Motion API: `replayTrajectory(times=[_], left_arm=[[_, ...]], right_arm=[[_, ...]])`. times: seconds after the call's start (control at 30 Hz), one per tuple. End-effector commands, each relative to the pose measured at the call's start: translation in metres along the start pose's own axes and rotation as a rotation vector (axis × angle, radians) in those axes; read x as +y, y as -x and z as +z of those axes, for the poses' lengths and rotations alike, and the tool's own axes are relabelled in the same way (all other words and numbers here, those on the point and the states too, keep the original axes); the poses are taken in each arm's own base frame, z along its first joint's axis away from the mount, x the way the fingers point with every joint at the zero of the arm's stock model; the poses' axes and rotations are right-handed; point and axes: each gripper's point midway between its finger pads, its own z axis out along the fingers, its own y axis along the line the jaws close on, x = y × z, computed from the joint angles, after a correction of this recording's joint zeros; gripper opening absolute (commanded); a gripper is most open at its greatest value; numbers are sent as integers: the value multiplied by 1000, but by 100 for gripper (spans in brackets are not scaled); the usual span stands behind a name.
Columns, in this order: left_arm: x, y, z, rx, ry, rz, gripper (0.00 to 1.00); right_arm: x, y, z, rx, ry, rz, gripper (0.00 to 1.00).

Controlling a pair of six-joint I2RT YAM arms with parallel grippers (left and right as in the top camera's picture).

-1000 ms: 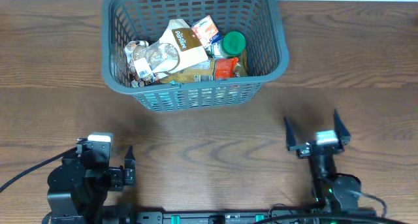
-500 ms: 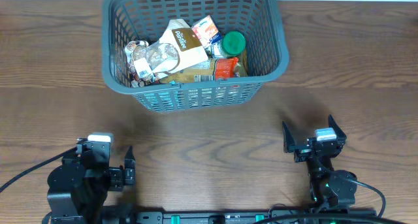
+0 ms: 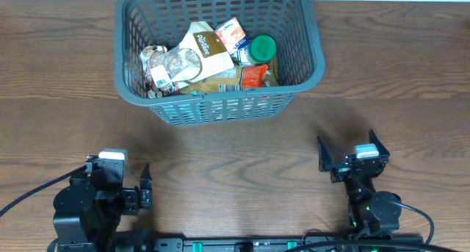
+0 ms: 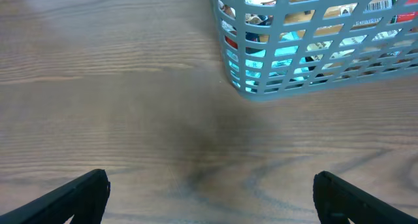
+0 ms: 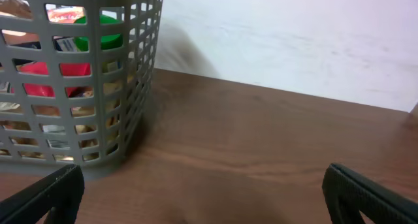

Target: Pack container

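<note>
While the large rectangular grey-blue slotted plastic basket (image 3: 220, 109) sits at the far centre of the brown wooden counter (image 3: 66, 76), holding snack packets (image 3: 204, 50), the left fingers (image 4: 72, 198) and right fingers (image 5: 46, 194) stand apart, empty, well short of it.

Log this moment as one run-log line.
basket: upright, holding snack packets | left tool: open, empty, away from basket | right tool: open, empty, away from basket
</note>
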Motion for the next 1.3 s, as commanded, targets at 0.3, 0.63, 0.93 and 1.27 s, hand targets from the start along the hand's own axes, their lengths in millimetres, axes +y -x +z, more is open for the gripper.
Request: replayTrajectory(times=[0.3, 0.63, 0.93, 1.27], left_arm=[[-8, -9, -7, 2, -34, 5, 99], [-23, 6, 30, -349, -89, 57, 98], [-9, 35, 65, -697, 20, 50, 98], [-5, -15, 101, -471, 35, 15, 98]], right_arm=[[1, -1, 0, 1, 3, 16, 99], [1, -1, 0, 1, 3, 16, 99], [1, -1, 0, 1, 3, 16, 99], [1, -1, 0, 1, 3, 16, 99]])
